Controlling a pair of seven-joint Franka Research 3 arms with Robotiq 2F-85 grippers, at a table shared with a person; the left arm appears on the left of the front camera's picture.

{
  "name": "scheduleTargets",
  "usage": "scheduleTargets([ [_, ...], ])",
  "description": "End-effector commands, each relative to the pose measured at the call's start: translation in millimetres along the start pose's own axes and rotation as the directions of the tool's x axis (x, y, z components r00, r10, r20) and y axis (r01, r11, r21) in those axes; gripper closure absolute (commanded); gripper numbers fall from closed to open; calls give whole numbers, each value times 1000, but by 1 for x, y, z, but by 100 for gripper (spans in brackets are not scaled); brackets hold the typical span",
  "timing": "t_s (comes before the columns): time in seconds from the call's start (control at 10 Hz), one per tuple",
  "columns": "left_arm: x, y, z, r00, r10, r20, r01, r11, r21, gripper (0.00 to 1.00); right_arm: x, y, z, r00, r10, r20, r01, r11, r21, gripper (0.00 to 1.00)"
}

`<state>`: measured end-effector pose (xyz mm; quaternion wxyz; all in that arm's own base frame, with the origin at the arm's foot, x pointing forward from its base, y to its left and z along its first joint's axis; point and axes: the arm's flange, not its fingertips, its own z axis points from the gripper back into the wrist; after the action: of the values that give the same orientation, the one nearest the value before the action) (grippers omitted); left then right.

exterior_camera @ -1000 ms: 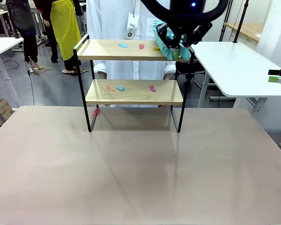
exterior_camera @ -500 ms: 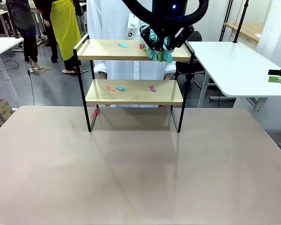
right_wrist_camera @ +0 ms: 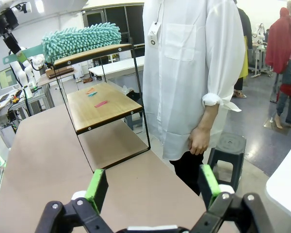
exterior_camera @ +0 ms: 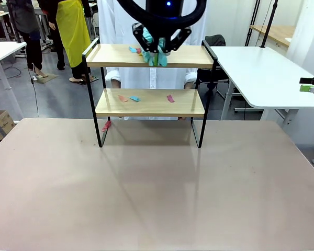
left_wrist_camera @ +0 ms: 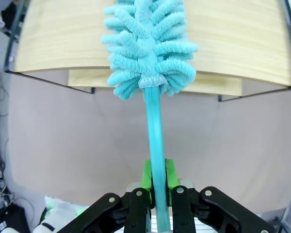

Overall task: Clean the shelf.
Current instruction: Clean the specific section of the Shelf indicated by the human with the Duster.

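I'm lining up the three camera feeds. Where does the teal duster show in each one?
Front view: duster at top centre, at the front edge of the shelf's upper board.
Left wrist view: upper centre, fluffy head over the upper board, handle running down into the shut left pincer.
Right wrist view: upper left, lying along the upper board.
Shared landmark: the shelf's light wooden upper board.

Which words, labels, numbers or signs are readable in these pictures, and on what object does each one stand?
None can be read with certainty.
Tag on the person's white coat: dark print, too small to read.
Shelf and teal duster: no print seen.
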<state>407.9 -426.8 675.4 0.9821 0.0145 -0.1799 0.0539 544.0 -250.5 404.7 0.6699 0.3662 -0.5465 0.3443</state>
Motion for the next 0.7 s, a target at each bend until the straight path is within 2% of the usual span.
scheduleTargets([
  [0.0,-2,25,-4,1000,-11,-17,12,999,31,87,2,2,-2,1000,3,3,-3,1000,2,0],
  [0.6,-14,76,-15,1000,-19,-8,20,988,151,87,2,2,-2,1000,3,3,-3,1000,2,0],
])
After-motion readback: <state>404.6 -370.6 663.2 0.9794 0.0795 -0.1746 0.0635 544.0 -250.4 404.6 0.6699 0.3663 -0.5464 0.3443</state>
